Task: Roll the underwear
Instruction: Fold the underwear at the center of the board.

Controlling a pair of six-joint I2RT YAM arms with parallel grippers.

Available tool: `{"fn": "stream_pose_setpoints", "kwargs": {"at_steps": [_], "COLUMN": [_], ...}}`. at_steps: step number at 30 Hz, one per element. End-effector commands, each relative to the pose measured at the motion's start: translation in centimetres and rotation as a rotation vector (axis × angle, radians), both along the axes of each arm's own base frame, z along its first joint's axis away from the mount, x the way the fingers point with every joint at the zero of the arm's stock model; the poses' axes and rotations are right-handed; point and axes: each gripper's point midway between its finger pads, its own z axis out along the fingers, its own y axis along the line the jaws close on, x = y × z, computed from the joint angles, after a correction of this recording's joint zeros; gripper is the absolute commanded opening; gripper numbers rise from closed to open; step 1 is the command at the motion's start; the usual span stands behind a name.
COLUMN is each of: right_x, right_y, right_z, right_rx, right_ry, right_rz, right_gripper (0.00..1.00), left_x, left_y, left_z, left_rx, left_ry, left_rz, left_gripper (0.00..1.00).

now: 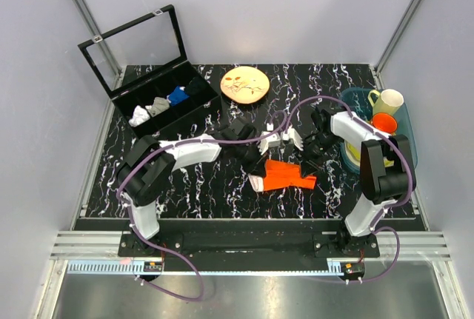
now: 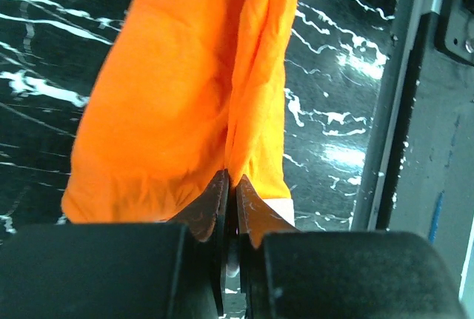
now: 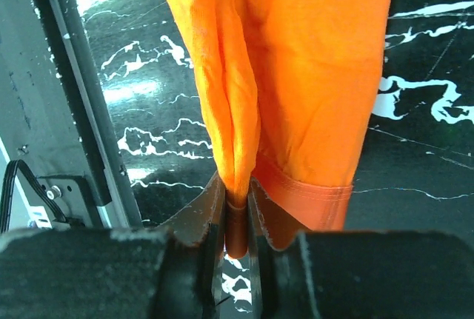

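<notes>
The underwear (image 1: 285,176) sits near the front edge of the table (image 1: 185,186), right of the middle. It is gathered into a long, soft orange strip with a white edge at one end, and I judge it still unrolled, so the rolling itself is left. The left gripper (image 2: 229,186) is clenched on a thin crease of the smooth cloth, and the right gripper (image 3: 235,197) pinches a fold beside the stitched hem.

The underwear (image 1: 285,175) lies on the table (image 1: 200,189) between the left claw (image 2: 231,180) and right claw (image 3: 235,186).
</notes>
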Motion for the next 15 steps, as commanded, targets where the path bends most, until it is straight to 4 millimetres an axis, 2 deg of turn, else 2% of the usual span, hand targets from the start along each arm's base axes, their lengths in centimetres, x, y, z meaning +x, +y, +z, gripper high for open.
{"fn": "stream_pose_setpoints", "kwargs": {"at_steps": [1,6,11,15], "right_x": [2.4,2.9,3.1,3.2], "right_y": [-0.3,-0.5,-0.9,-1.2], "right_z": [0.0,-0.7,-1.3,-1.6], "right_rx": [-0.026,-0.046,-0.072,-0.085], "right_ry": [-0.050,-0.060,-0.074,-0.084], "right_rz": [-0.058,-0.091,-0.117,-0.152], "right_gripper": [0.20,0.20,0.21,0.25], "left_x": [2.8,4.5,5.5,6.5], "left_y": [-0.6,-0.9,-0.9,-0.6], "left_z": [1.1,1.1,0.0,-1.2], "left_rx": [0.002,0.040,0.086,0.137], "left_ry": [-0.065,-0.110,-0.126,-0.141], "left_rz": [0.038,0.047,0.054,0.077], "left_gripper": [0.07,0.09,0.09,0.09]}}
